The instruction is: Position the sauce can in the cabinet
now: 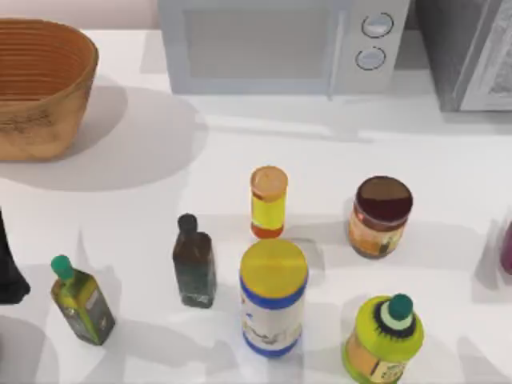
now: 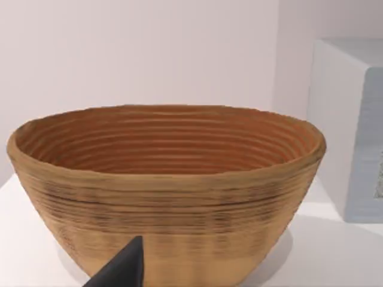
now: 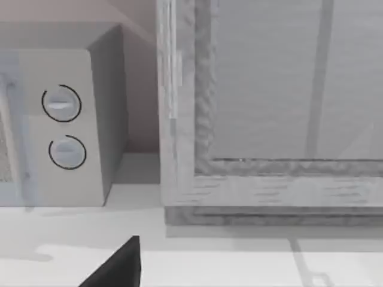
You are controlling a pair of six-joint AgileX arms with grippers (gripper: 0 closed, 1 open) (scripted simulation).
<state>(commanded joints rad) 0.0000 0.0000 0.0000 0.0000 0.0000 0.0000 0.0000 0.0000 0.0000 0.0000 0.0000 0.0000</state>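
The sauce can [image 1: 381, 216], short with a dark maroon top and orange label, stands upright on the white table right of centre. The cabinet [image 1: 468, 56] is the grey speckled box at the back right corner. Its light grey panelled door [image 3: 287, 89] covers the front in the right wrist view. A dark part of my left arm [image 1: 8, 272] sits at the table's left edge, and my left gripper [image 2: 122, 270] points at the basket. My right gripper [image 3: 116, 266] faces the cabinet and is far from the can.
A woven basket [image 1: 40, 88] stands back left and a white microwave [image 1: 272, 44] back centre. Near the can are a yellow orange-capped bottle [image 1: 268, 202], a blue-banded canister [image 1: 274, 296], a dark bottle [image 1: 194, 262], a green-capped bottle [image 1: 80, 300] and a lime bottle [image 1: 384, 340].
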